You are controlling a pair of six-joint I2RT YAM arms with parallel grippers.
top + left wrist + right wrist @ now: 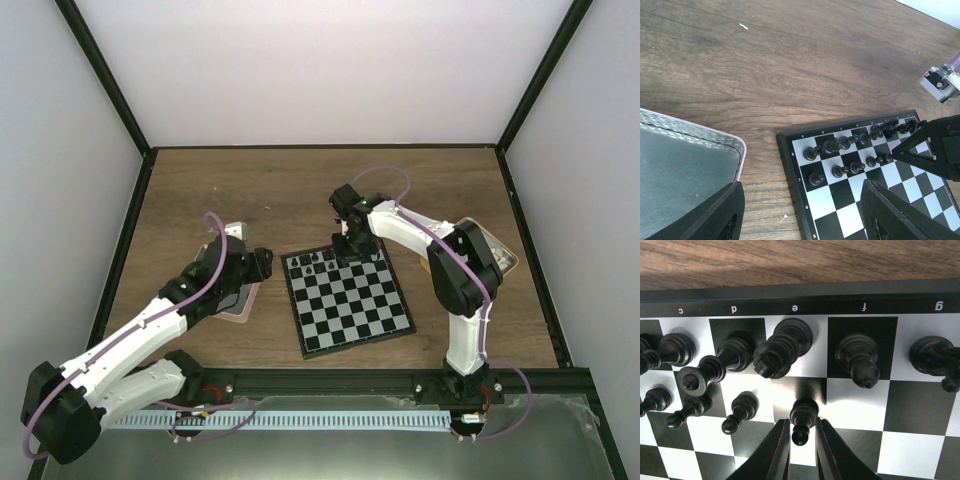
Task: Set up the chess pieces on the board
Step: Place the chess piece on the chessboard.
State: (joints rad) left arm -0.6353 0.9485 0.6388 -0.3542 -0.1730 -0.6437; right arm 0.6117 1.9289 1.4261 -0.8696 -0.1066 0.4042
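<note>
The left arm (130,345) lies low and reaches forward. The left gripper (802,187) is wide open (its two black fingers (715,215) sit far apart). The right arm (455,270) bends up high and over. The right gripper (803,425) points down, its fingers (777,450) only a little bit apart.

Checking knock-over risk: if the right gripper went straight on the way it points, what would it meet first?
The black pawn standing between its fingers; past that, the chessboard under it.
</note>
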